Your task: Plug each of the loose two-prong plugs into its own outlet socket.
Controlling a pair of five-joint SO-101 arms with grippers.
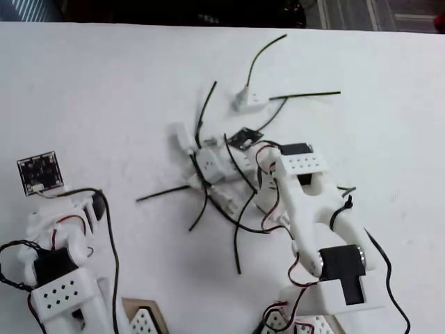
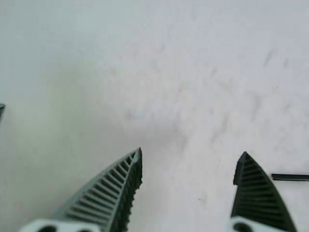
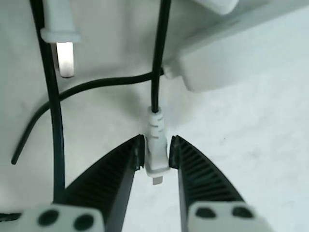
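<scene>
Right wrist view has the right end effector (image 3: 157,147) clamped on both sides of a small white plug (image 3: 155,133). The plug lies on the white surface (image 3: 251,145), and its black cord (image 3: 158,58) runs away toward a white socket block (image 3: 222,63). A second plug (image 3: 59,29), one flat prong showing, lies near it among the cords. From the high view, that arm sits in the tangle (image 1: 208,174) at the middle of the surface, while at the near left the left end effector (image 2: 191,154) hangs with its fingers apart over bare surface. The step in hand looks like the grasp of one plug. Next it likely needs lifting clear of the crossing cords and turning so its prongs face a socket. The prong end seems to point back toward the wrist, so a regrip may be called for.
</scene>
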